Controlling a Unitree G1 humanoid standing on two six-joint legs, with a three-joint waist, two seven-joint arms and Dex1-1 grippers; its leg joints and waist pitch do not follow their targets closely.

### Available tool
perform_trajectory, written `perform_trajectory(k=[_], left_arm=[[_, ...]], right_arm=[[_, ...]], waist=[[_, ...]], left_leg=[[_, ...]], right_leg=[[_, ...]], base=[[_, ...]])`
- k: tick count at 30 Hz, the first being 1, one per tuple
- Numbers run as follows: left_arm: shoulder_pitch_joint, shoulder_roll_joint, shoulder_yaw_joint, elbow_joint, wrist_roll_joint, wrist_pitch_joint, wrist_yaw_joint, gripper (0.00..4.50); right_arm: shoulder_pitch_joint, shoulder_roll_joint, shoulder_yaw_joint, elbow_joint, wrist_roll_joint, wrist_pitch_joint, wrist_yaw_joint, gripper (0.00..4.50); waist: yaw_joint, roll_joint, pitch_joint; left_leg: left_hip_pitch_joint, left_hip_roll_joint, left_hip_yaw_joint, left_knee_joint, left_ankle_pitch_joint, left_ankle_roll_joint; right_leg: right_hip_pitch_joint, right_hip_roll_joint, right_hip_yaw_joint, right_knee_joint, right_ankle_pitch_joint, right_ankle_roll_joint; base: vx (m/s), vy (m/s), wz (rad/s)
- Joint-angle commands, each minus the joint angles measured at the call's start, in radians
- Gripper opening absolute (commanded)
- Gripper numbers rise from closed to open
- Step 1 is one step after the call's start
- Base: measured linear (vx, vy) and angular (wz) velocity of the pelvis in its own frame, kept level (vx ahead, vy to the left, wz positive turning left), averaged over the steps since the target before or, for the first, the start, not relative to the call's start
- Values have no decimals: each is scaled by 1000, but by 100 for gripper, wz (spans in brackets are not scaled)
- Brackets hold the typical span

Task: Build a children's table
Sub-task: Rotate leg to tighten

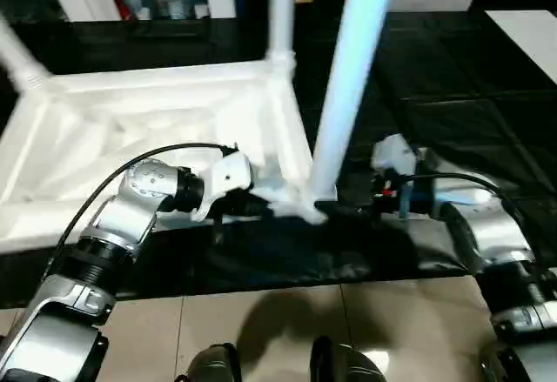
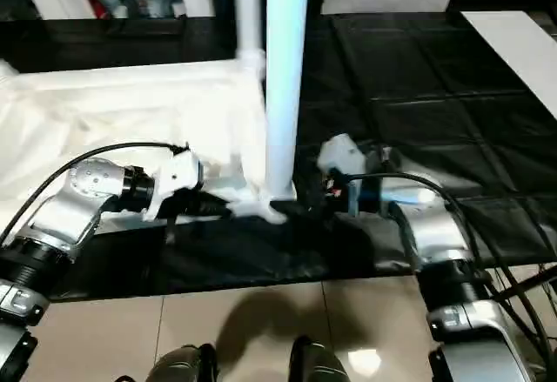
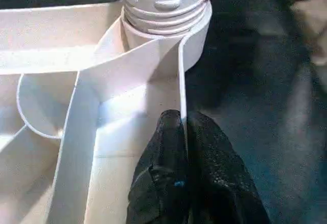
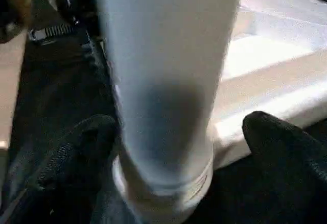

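Left gripper (image 3: pixel 181 132) pinches the upturned tabletop's (image 1: pixel 130 130) rim wall beside the corner socket; right gripper (image 4: pixel 173 147) stands wide around the upright leg (image 1: pixel 348 86) on the black workbench (image 1: pixel 452 95).

A workbench (image 1: pixel 452 95) covered with a creased black sheet (image 2: pixel 409 77) is seen, reaching up to the tiled floor (image 1: pixel 261 321) at its near edge. The white table top (image 1: pixel 130 147) is laid on it upside down, ribbed underside up, legs raised from its corner sockets. A flat white panel (image 2: pixel 513 43) is laid at the bench's far right.
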Motion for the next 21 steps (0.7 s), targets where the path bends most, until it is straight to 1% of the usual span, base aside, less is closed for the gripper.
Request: perform_trajectory(k=[1, 2, 3, 4, 5, 6, 7, 8, 11, 13, 14, 15, 16, 17, 18, 21], left_arm=[[-4, 23, -58, 0, 26, -38, -70, 0], [-7, 27, -63, 6, 27, -49, -84, 0], [-10, 29, -66, 11, 29, -58, -92, 0], [-12, 28, -66, 16, 30, -64, -97, 0], [-14, 27, -66, 18, 30, -65, -98, 0], [-19, 21, -65, 26, 31, -69, -100, 0], [-21, 19, -65, 28, 32, -69, -100, 0], [-22, 18, -65, 29, 32, -69, -99, 0], [-27, 12, -66, 36, 34, -73, -98, 0], [-27, 12, -68, 39, 33, -77, -98, 0], [-29, 12, -71, 44, 30, -81, -98, 0], [-30, 11, -72, 46, 29, -83, -99, 0], [-30, 12, -73, 48, 28, -84, -98, 0], [-30, 12, -73, 48, 28, -84, -98, 0], [-31, 11, -71, 51, 30, -86, -99, 0], [-32, 9, -66, 61, 34, -96, -100, 0]], right_arm=[[-29, -13, 25, 35, -6, -16, 56, 425], [-37, -15, 33, 42, 0, -15, 75, 425], [-42, -16, 40, 46, 4, -15, 88, 412], [-45, -15, 49, 49, 3, -14, 101, 412], [-46, -14, 51, 50, 1, -16, 105, 397], [-48, -12, 62, 55, -6, -19, 118, 391], [-48, -12, 66, 56, -9, -20, 122, 381], [-47, -11, 70, 57, -11, -23, 125, 381], [-47, -7, 82, 59, -16, -28, 134, 349], [-48, -5, 82, 63, -20, -31, 138, 322], [-52, -8, 86, 70, -21, -34, 148, 311], [-54, -10, 88, 73, -22, -35, 153, 311], [-56, -12, 88, 76, -21, -34, 156, 299], [-56, -12, 88, 76, -21, -34, 156, 299], [-57, -13, 86, 78, -20, -35, 157, 280], [-60, -14, 87, 86, -18, -38, 163, 272]], waist=[[-2, -8, -102], [-1, -10, -103], [0, -9, -102], [0, -10, -102], [2, -9, -102], [5, -10, -103], [5, -10, -102], [6, -10, -103], [6, -11, -103], [6, -11, -104], [5, -13, -104], [6, -12, -104], [6, -12, -104], [5, -14, -103], [6, -14, -104], [7, -15, -104]], left_leg=[[21, 65, -18, -64, -177, 96], [18, 65, -18, -65, -173, 98], [19, 64, -17, -64, -176, 99], [18, 64, -17, -64, -180, 97], [19, 64, -16, -63, -180, 96], [20, 64, -16, -63, -176, 92], [19, 63, -16, -63, -176, 92], [19, 64, -17, -63, -179, 88], [19, 63, -17, -63, -183, 83], [19, 63, -18, -62, -181, 82], [19, 64, -18, -62, -181, 84], [19, 63, -18, -62, -180, 85], [19, 63, -17, -62, -179, 87], [19, 63, -17, -62, -179, 87], [18, 63, -17, -61, -175, 90], [18, 62, -17, -60, -169, 92]], right_leg=[[74, -74, 67, -52, -325, -203], [76, -74, 67, -50, -320, -204], [74, -74, 67, -50, -323, -204], [76, -75, 68, -51, -335, -197], [75, -75, 69, -52, -339, -196], [74, -75, 69, -52, -346, -191], [74, -74, 68, -53, -349, -190], [74, -75, 68, -53, -355, -188], [74, -74, 68, -54, -364, -185], [75, -75, 68, -54, -363, -185], [75, -74, 67, -53, -361, -184], [75, -74, 67, -53, -361, -185], [74, -73, 67, -53, -362, -184], [74, -74, 68, -54, -362, -183], [75, -74, 68, -53, -361, -183], [74, -73, 67, -53, -363, -179]], base=[[0, 0, 0], [0, 0, 0], [0, 0, 0], [0, 0, 0], [0, 0, 0], [0, 0, 0], [0, 0, 0], [0, 0, 0], [0, 0, 0], [0, 0, 0], [0, 0, 0], [0, 0, 0], [0, 0, 0], [0, 0, 0], [0, 0, 0], [0, 0, 0]])
